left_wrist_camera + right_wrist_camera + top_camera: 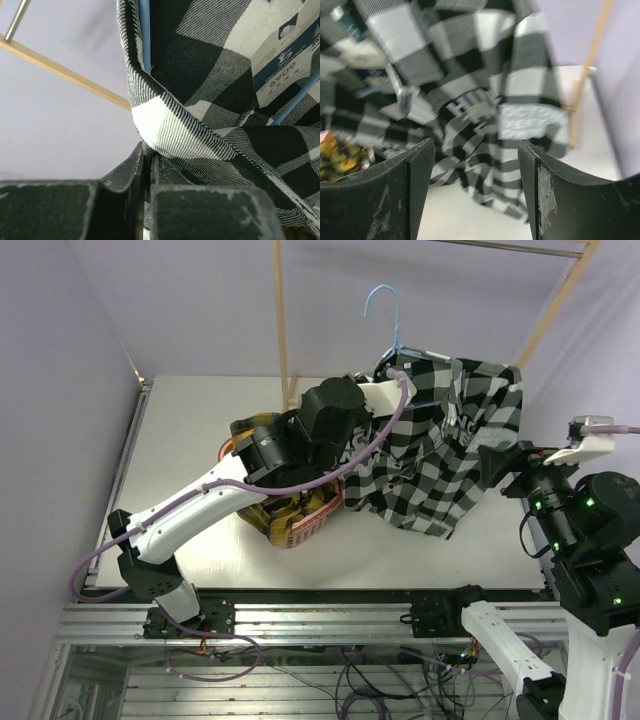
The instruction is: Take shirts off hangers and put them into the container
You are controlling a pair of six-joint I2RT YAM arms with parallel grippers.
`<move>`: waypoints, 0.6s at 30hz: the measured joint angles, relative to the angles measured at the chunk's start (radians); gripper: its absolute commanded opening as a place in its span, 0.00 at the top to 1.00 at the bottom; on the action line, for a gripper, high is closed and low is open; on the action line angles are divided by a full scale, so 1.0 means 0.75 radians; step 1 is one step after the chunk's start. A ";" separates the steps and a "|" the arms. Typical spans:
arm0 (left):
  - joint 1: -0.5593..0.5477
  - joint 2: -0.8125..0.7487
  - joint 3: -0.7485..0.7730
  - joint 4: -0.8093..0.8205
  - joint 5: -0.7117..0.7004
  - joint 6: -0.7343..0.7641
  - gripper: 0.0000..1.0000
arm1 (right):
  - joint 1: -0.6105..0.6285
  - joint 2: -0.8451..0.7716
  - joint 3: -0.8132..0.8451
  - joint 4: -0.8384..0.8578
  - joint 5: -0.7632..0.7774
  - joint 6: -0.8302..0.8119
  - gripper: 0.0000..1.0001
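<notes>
The black-and-white checked shirt (450,445) hangs from the light-blue wire hanger (384,308), its lower part draped onto the table. In the left wrist view the hanger's wire (145,35) runs inside the shirt (200,75). My left gripper (147,156) is shut on a fold of this shirt's edge near the collar (392,370). My right gripper (477,150) is open with nothing between its fingers, just right of the shirt (493,468), facing its white lettering (470,111). The pink-red basket (312,523) holds the yellow-and-black plaid shirt (262,515).
Pale wooden rack poles rise behind the table (281,320) and at the back right (560,300). A paper tag (285,55) hangs inside the collar. The left arm (210,495) stretches over the basket. Bare table (190,430) lies at the left.
</notes>
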 measured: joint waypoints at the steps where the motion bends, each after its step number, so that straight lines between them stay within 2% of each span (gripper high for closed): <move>1: 0.000 0.006 0.025 -0.005 -0.004 0.000 0.93 | 0.000 -0.015 -0.025 0.019 -0.072 -0.003 0.34; 7: 0.000 0.006 0.101 -0.035 -0.008 -0.025 0.93 | 0.000 -0.005 -0.230 0.116 -0.464 -0.025 0.35; 11: 0.000 0.005 0.096 -0.056 -0.008 -0.048 0.93 | 0.000 0.019 -0.332 0.164 -0.551 -0.037 0.36; 18: 0.000 -0.022 0.046 -0.081 -0.005 -0.096 0.93 | 0.000 0.041 -0.382 0.325 -0.637 -0.044 0.41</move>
